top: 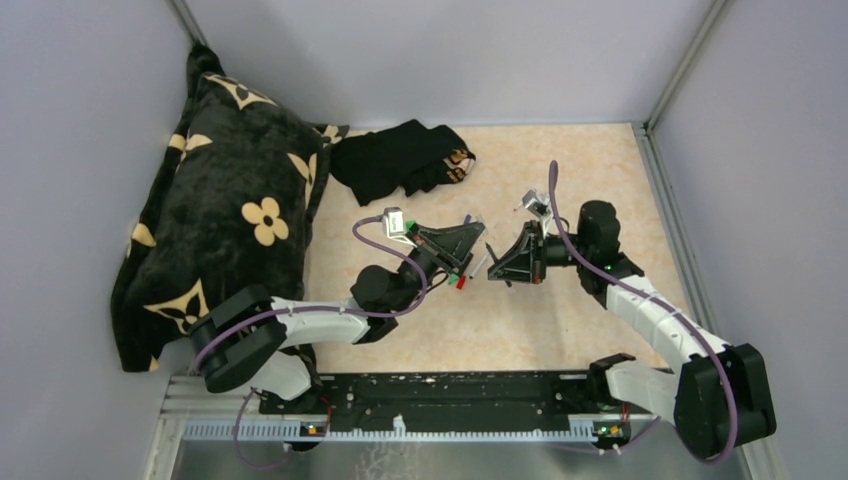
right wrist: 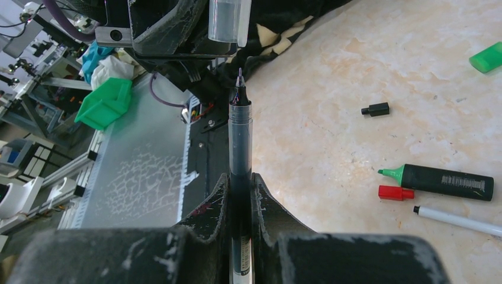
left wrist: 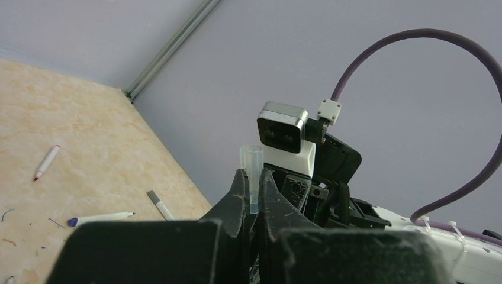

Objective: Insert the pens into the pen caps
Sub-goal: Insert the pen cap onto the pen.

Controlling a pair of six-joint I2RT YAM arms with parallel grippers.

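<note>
My left gripper is shut on a clear pen cap, which sticks up from the fingertips with its open mouth outward. My right gripper is shut on a dark-barrelled pen with a purple tip. That tip sits just short of the clear cap's mouth, a small gap apart. In the top view both grippers face each other at mid-table. On the table lie a green cap, a small black cap, a red cap, a black green-tipped marker and a white pen.
Two more white pens lie on the table in the left wrist view: red-tipped and blue-tipped. A black flowered cushion fills the left side. A black cloth lies at the back. Grey walls enclose the table.
</note>
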